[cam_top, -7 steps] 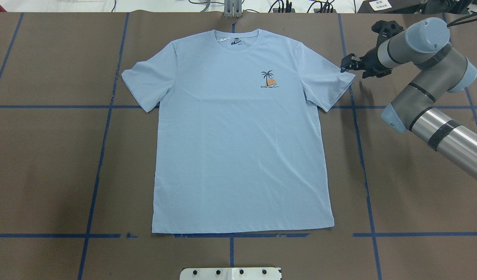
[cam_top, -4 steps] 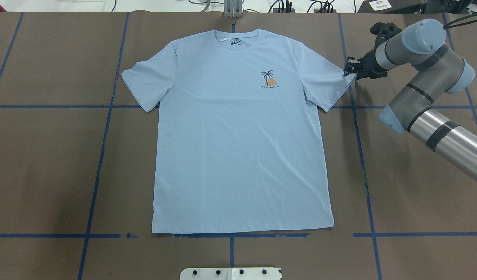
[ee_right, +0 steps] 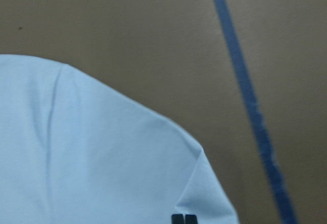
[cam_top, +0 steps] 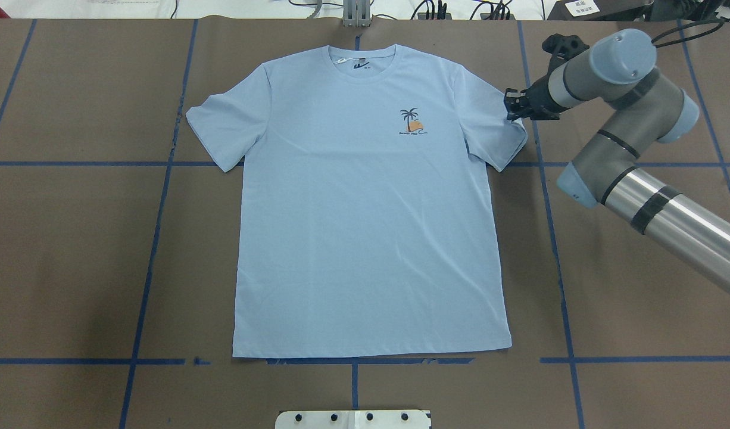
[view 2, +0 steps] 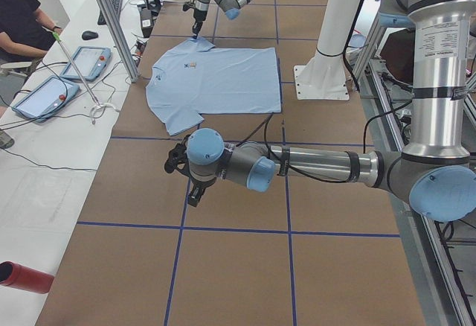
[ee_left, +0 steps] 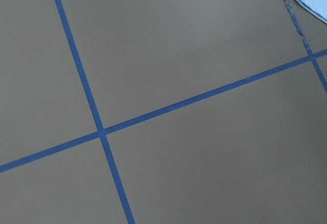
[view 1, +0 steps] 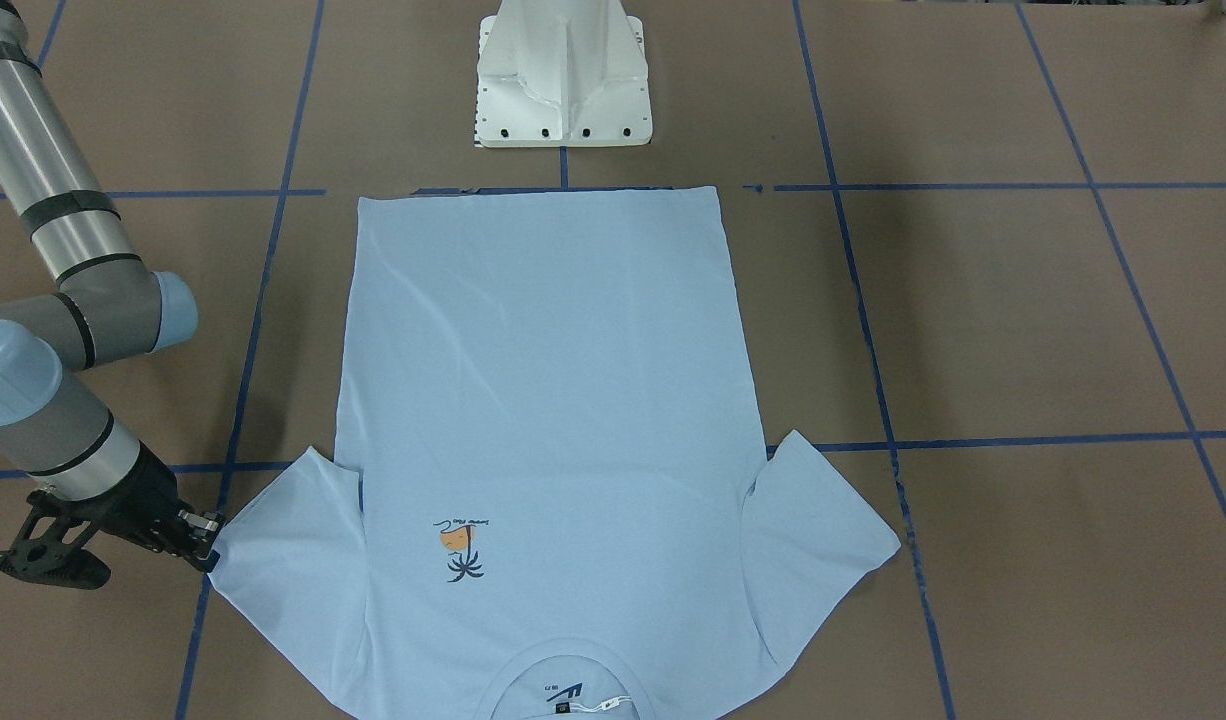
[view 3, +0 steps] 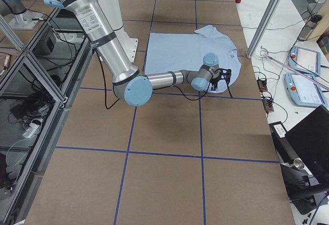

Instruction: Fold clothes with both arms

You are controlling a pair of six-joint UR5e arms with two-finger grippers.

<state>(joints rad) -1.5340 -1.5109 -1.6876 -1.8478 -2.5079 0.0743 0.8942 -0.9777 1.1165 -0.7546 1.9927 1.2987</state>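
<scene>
The sleeve (cam_top: pixel 497 134) at the T-shirt's (cam_top: pixel 365 226) 2 o'clock has drawn inward since a second ago, carried by the right gripper (cam_top: pixel 511 111) shifting toward 9 o'clock. The shirt lies flat, chest up, mid-desk (cam_top: pixel 73 250), collar at 12 o'clock. That gripper's fingertips (ee_right: pixel 177 219) are pinched together on the sleeve hem. The left gripper (view 2: pixel 193 196) hangs over bare desk well off at 9 o'clock; I cannot tell its opening.

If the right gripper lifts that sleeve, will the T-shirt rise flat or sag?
Likely sags: the T-shirt lies thin and flat with soft wrinkles, so it looks floppy. Probably light: the sleeve creases at the right gripper. The body may drag across the table, since only one corner is held.
</scene>
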